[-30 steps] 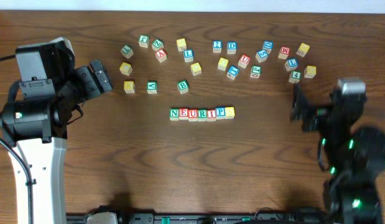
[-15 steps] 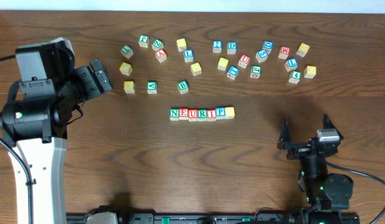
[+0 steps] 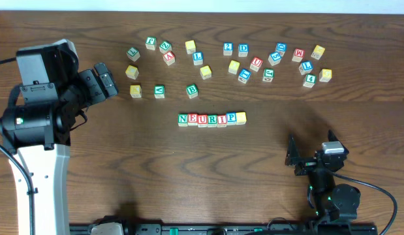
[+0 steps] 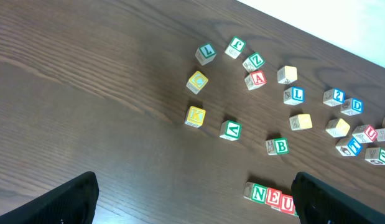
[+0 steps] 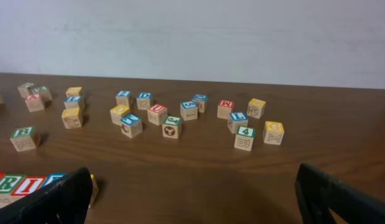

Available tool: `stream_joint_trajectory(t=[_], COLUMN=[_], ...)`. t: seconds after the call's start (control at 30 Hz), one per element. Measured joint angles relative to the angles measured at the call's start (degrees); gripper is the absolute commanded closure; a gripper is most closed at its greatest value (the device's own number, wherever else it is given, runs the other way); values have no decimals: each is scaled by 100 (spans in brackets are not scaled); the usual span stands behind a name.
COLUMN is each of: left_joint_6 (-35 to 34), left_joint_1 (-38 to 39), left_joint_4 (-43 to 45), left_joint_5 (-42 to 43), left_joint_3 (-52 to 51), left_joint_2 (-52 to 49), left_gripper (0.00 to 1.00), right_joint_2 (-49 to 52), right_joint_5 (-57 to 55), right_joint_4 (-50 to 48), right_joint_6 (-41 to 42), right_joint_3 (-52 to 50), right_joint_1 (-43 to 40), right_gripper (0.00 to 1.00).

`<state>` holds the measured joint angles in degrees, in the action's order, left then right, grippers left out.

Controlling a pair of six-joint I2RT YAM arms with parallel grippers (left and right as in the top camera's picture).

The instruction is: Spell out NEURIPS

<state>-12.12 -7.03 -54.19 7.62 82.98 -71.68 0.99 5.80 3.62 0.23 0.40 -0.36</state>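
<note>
Locate the NEURIPS row (image 3: 212,119) near the middle of the table (image 3: 123,170). Read along it from the left-arm end: green N (image 3: 183,119), red E (image 3: 192,119), red U (image 3: 202,120), green R (image 3: 212,120), red I (image 3: 222,119), blue P (image 3: 232,118), then a yellow-faced cube (image 3: 241,117). Note all seven cubes touching side by side in one straight line, with neither gripper in contact.

Find the left gripper (image 3: 106,80) well to the left of the row and somewhat beyond it. Check the left wrist view: jaws spread wide, holding nothing, with the row's N end in sight at the lower edge.

Find the right gripper (image 3: 294,156) off the row's right end, on the near side and well apart from it. Check the right wrist view: jaws likewise spread wide and empty, with the row's R and I in the lower left corner.

Look beyond the row for the loose cubes (image 3: 256,63), scattered in a broad band. Identify the green B cube (image 3: 192,91) as the one nearest the row, just beyond its N end. Identify the digit 4 cube (image 3: 309,79) well beyond the right end.
</note>
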Motion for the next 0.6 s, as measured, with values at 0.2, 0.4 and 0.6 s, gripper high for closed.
stream_joint_trajectory(t=[0.2, 0.4, 0.6], left_joint_6=[0, 0, 0], left_joint_1=[0, 0, 0], left_joint_4=[0, 0, 0], left_joint_5=[0, 0, 0], left_joint_3=[0, 0, 0], left_joint_2=[0, 0, 0], left_gripper=[2, 3, 2], right_joint_2=[0, 0, 0], right_joint_5=[22, 22, 22], right_joint_4=[0, 0, 0], right_joint_6=[57, 61, 61], right_joint_3=[0, 0, 0], right_joint_1=[0, 0, 0], right_gripper=[1, 1, 1])
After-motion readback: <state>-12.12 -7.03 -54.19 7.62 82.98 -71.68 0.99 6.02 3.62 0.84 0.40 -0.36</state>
